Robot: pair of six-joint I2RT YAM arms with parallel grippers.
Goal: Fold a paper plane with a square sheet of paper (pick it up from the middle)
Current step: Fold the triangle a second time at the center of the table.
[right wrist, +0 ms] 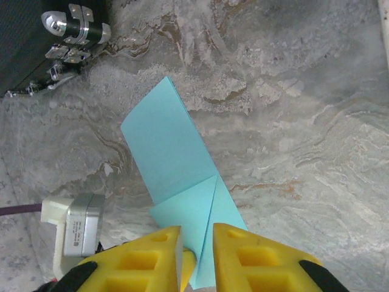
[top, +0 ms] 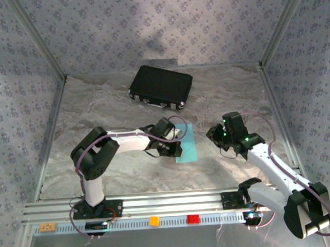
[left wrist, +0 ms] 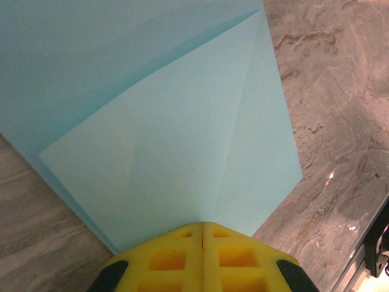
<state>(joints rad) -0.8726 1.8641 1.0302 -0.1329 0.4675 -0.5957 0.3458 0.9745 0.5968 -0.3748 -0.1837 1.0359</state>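
Left end effector (left wrist: 202, 227), closed, at paper (left wrist: 170, 152)

1. Case (top: 160, 87) blocks back centre; table (top: 97, 111) bare on either side of it.
2. Left arm (top: 127, 141) lies across left-centre, ending at paper (top: 189, 150).
3. Table between arm bases bare.

My left gripper (left wrist: 202, 226) at the left edge of the light blue paper (left wrist: 182, 140).
My two yellow pads (left wrist: 167, 258) are pressed tight together along their seam, and the paper's edge runs right up to them; I cannot tell whether it is pinched between them. The paper is folded: a lighter flap lies on top, a crease climbs from the seam toward the far corner, and a darker layer spreads beyond. The grey marbled tabletop (left wrist: 340, 91) shows on either side.
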